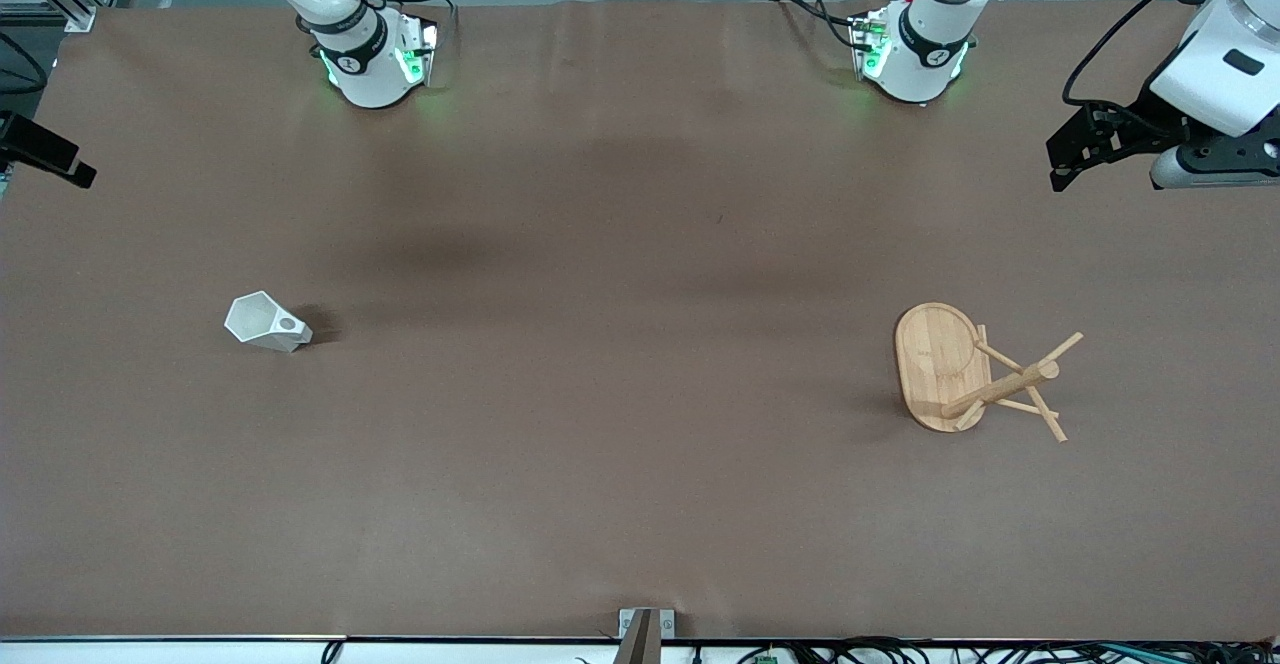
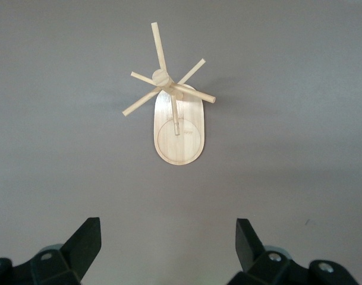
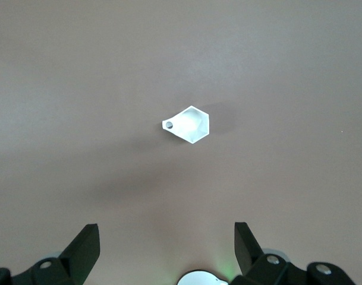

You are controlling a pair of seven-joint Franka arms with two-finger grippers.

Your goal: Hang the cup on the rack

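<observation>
Cup point(image 3: 189, 124): on its side on table, well below our right gripper point(image 3: 166, 252), fingers spread, empty. Left gripper point(image 2: 168, 249), also spread, hangs above rack point(image 2: 176, 122).

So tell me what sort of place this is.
Probably a robotics lab: two arms bolted to a brown-covered table, cables along its edge, and only a cup and rack as props.

Both wrist views crop the left pincer point(image 2: 167, 249) and right pincer point(image 3: 166, 252) at the frame edge.
</observation>
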